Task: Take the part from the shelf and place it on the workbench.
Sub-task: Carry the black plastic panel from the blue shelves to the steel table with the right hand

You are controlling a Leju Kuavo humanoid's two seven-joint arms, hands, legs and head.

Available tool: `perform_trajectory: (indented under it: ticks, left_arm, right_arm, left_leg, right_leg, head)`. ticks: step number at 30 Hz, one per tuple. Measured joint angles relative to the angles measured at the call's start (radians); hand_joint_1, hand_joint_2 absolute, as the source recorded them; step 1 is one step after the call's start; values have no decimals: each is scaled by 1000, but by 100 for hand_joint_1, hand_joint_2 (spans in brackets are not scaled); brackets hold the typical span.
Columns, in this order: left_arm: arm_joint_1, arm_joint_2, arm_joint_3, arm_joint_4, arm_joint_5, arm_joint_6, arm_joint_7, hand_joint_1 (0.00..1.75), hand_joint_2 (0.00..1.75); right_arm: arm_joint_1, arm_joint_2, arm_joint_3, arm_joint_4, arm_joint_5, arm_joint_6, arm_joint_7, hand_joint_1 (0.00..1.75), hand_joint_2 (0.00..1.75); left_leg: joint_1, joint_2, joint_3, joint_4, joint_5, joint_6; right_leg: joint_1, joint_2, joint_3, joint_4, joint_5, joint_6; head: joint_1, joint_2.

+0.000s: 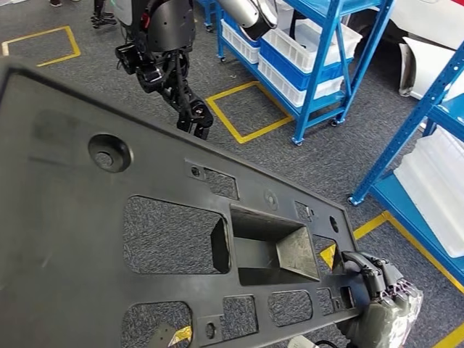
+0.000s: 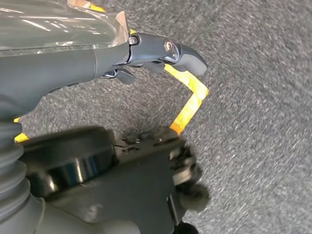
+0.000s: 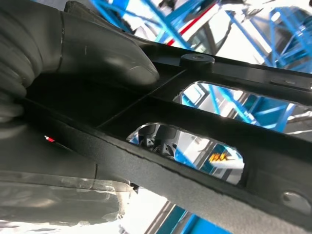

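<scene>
The big black part (image 1: pixel 137 239) fills the lower left of the head view, off the blue shelf (image 1: pixel 307 58), gripped at its lower-right corner by the right hand (image 1: pixel 378 297). The left hand (image 2: pixel 162 53) hangs over the floor holding nothing, fingers apart. I judge it the carry; next comes finding the worktop.

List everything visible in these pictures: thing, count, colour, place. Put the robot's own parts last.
part: one, dark grey plastic panel with cut-outs, held up across the head view.
shelving racks: at least two, blue metal, ahead and on the right.
white bins: several, white, on the far rack's shelves.
floor markings: several, yellow tape outlines, on the grey carpet.
second robot: one, black, standing ahead near the far rack.
right hand: one, dark grey, gripping the part's lower right edge.
left hand: one, dark grey, over the carpet in the left wrist view, holding nothing visible.
</scene>
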Motion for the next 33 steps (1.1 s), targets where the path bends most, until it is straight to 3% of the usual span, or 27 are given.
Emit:
perform_trajectory:
  ticks: [2,3,6,7,10,11,13,15,17,19,20,21,22,24,26,28,30,32,33]
  left_arm:
    - [0,0,1,0,-1,0,0,0,175]
    - [1,0,2,0,-1,0,0,0,175]
    - [1,1,4,0,-2,0,0,0,175]
    - [1,1,5,0,-2,0,0,0,175]
    - [0,0,5,0,-2,0,0,0,175]
    - [-1,0,5,0,-2,0,0,0,175]
    - [1,0,8,0,-3,0,0,0,175]
    - [3,0,11,0,-4,0,0,0,175]
    - [0,0,13,0,-6,1,0,0,175]
    - [-1,0,13,0,-9,0,0,0,175]
    - [-1,0,14,0,-9,0,0,0,175]
    - [0,0,14,0,-10,0,0,0,175]
    - [0,-1,14,0,-10,0,0,0,175]
    - [-2,-3,14,0,-10,0,0,0,175]
    - [-3,-5,15,0,-11,0,0,0,175]
    - [-1,-5,15,0,-11,0,0,0,175]
    - [-1,-4,15,0,-11,0,0,0,175]
    - [-3,-3,15,0,-11,1,0,0,175]
    - [-4,-3,15,0,-11,1,0,0,175]
  right_arm:
    - [1,1,-2,0,-2,0,-4,175,175]
    - [1,1,-3,0,-2,0,-6,175,175]
    - [1,2,-3,0,0,0,-9,175,175]
    - [0,3,-3,0,0,0,-10,175,175]
    - [0,4,-3,-1,0,0,-11,175,175]
    - [0,4,-3,-1,0,0,-11,175,175]
    - [-1,4,-3,-2,2,0,-12,175,175]
    - [-2,4,-2,-3,3,0,-13,175,175]
    - [-1,4,-3,-3,2,0,-12,175,175]
    - [0,4,-4,-3,3,0,-10,175,175]
    - [-1,4,-3,-3,4,0,-9,175,175]
    - [-1,4,-3,-3,4,0,-7,175,175]
    - [-1,4,-3,-3,4,0,-6,175,175]
    - [-1,4,-3,-3,4,0,-5,175,175]
    - [-2,4,-2,-4,5,0,-5,175,175]
    - [-4,4,0,-6,5,0,-5,175,175]
    - [-4,5,2,-7,5,0,-5,175,175]
    - [-2,6,3,-8,5,0,-5,175,175]
    - [-2,6,3,-9,5,0,-5,175,175]
  left_leg:
    - [12,12,-46,98,-29,-12]
    - [17,17,-44,96,-17,-18]
    - [27,53,47,-77,75,-29]
    - [27,67,70,-123,93,-31]
    - [22,89,86,-150,89,-33]
    - [19,93,87,-154,87,-30]
    - [13,76,83,-160,86,-4]
    - [13,47,79,-161,89,25]
    - [10,27,78,-162,91,36]
    - [4,3,78,-161,92,41]
    - [1,-9,79,-161,93,42]
    - [-2,-23,80,-161,93,43]
    - [-4,-36,82,-161,93,43]
    - [-6,-60,83,-160,94,42]
    - [-3,-78,76,-159,98,36]
    - [-2,-88,67,-159,101,27]
    - [-4,-55,53,-133,80,18]
    - [-1,-8,10,-36,22,5]
    - [4,3,-20,28,-7,-2]
  right_leg:
    - [-1,-27,0,0,-2,2]
    - [-2,-39,2,1,-4,5]
    - [-7,-68,11,6,-15,20]
    - [-8,-73,14,7,-18,24]
    - [-5,-78,15,9,-21,29]
    - [-4,-80,15,10,-22,31]
    - [-3,-94,19,12,-29,44]
    - [-7,-69,9,52,-65,53]
    - [-7,-21,-46,176,-133,51]
    - [-2,-6,-106,296,-171,45]
    - [0,-3,-117,309,-161,40]
    - [4,1,-108,280,-132,34]
    - [8,14,-85,220,-90,25]
    - [13,61,-36,96,-23,7]
    - [15,86,-17,42,-9,-2]
    - [14,66,-12,24,-8,-3]
    - [8,41,-5,8,-3,-4]
    - [6,14,-2,2,-1,-5]
    - [6,-1,-2,2,-2,-5]
  head:
    - [0,0]
    - [0,0]
    - [0,0]
    - [0,0]
    - [-1,0]
    - [-1,0]
    - [-1,0]
    - [2,0]
    - [4,0]
    - [5,0]
    - [5,0]
    - [5,0]
    - [5,0]
    - [4,0]
    - [4,0]
    - [6,0]
    - [4,0]
    - [2,0]
    - [2,0]
